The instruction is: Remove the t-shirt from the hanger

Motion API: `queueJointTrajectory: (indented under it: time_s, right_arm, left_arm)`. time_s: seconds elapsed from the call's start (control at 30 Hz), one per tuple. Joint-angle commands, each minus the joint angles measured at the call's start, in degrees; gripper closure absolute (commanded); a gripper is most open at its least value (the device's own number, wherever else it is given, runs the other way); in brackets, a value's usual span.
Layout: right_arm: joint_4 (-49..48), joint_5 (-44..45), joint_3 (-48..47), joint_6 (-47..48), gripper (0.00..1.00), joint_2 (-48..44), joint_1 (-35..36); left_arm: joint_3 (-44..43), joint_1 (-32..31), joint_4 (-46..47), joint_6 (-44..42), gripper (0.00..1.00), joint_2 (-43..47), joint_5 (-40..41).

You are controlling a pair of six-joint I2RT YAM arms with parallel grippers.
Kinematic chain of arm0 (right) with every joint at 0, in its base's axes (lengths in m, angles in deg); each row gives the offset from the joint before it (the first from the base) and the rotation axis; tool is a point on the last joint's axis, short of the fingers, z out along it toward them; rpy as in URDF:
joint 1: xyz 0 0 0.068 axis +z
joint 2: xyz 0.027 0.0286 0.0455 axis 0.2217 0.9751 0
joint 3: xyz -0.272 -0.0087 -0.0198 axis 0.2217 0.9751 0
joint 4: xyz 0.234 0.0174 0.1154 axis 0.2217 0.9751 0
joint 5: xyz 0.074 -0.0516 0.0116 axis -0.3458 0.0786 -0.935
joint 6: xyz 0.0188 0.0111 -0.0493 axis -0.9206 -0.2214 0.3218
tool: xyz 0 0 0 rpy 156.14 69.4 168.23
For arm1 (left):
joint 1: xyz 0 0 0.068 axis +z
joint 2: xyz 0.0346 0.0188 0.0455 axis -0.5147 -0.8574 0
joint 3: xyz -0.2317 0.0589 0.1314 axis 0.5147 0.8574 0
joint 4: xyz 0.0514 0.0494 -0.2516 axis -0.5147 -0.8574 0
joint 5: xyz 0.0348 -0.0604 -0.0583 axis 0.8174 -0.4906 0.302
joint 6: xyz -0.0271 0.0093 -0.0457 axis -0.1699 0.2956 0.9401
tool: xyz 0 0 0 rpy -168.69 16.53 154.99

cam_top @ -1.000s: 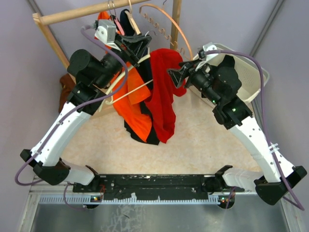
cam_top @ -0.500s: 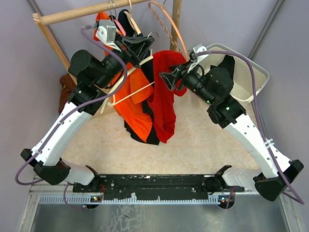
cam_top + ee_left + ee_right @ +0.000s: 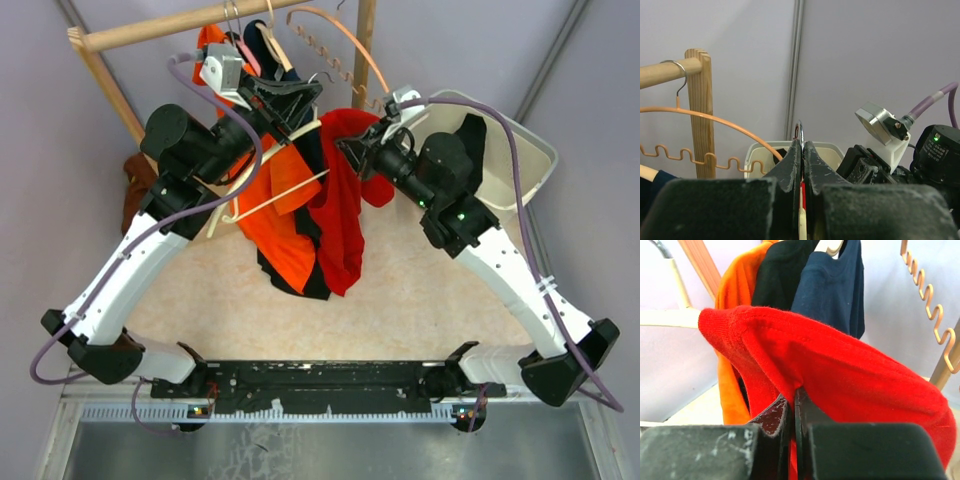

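The left pincer is gripping the white hanger by its hook, and the right pincer is pinching a thin fold of the red t-shirt hanging on it between the arms, so a pull is risking a slip if cloth snags.

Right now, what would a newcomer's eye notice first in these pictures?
The red t-shirt hanging in the middle of the scene strikes first; the right gripper is shut on a fold of it. Just left, the left gripper pinches the hanger, under the wooden rail at the top, where more clothes hang.
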Motion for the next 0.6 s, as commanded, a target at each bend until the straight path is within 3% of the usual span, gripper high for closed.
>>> queueJointTrajectory:
  time_s: [0.0, 0.3, 0.57]
  right_arm:
    - [-3.9, 5.3, -0.3, -0.7, 1.00, -3.8, 0.4]
    - [0.5, 19.3, 3.3, -0.4, 1.00, -9.3, -0.6]
    - [5.7, 27.5, 4.8, 0.1, 1.00, -10.9, -3.4]
  left_arm:
    - [-2.0, -0.4, -1.5, -1.8, 1.00, 2.8, -1.0]
    - [-3.1, -0.4, -7.0, -3.2, 1.00, 7.0, -7.7]
    - [0.5, -0.4, -3.1, -3.9, 1.00, 10.8, -0.3]
